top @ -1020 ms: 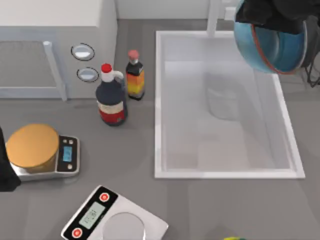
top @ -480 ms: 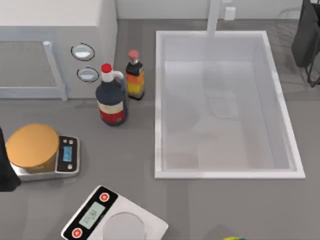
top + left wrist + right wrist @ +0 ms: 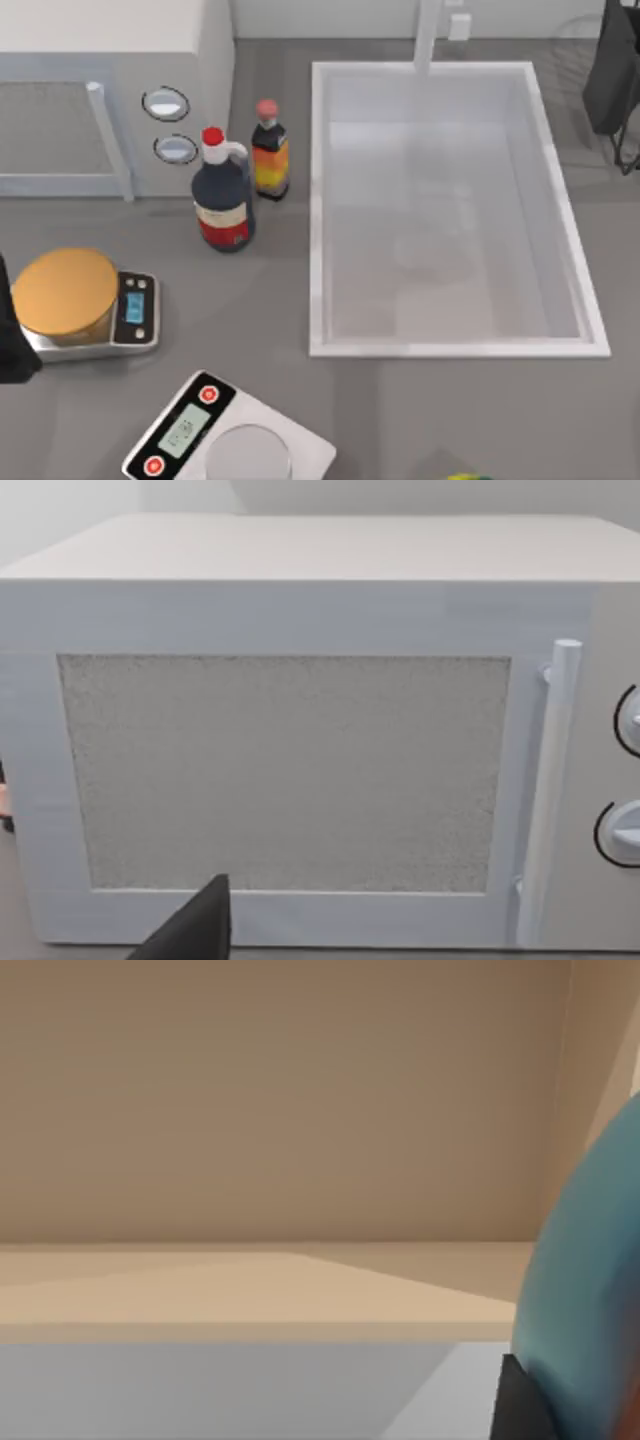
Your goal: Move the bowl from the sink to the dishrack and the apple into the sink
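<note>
Sink (image 3: 318,210): large white rectangular basin on the right half of the counter (image 3: 260,300), tap post at its far rim; nothing lies in it.
Bowl (image 3: 585,1290): blue curved wall seen close in the right wrist view, with a dark piece of the claw at its foot; whether the right claw pinches it cannot be told.
Dishrack (image 3: 575,30): faint grey wires at the far right corner, beside a black upright block (image 3: 612,70).
Left claw (image 3: 200,925): a dark fingertip facing the microwave door; spread or closed cannot be told.
Microwave (image 3: 110,90): white, far left of the counter.
Bottles: dark jug with red cap (image 3: 222,195) and smaller sauce bottle (image 3: 269,155), side by side between microwave and sink.
Scales: one carrying a golden-orange disc (image 3: 65,290), another (image 3: 225,435) at the near edge.
</note>
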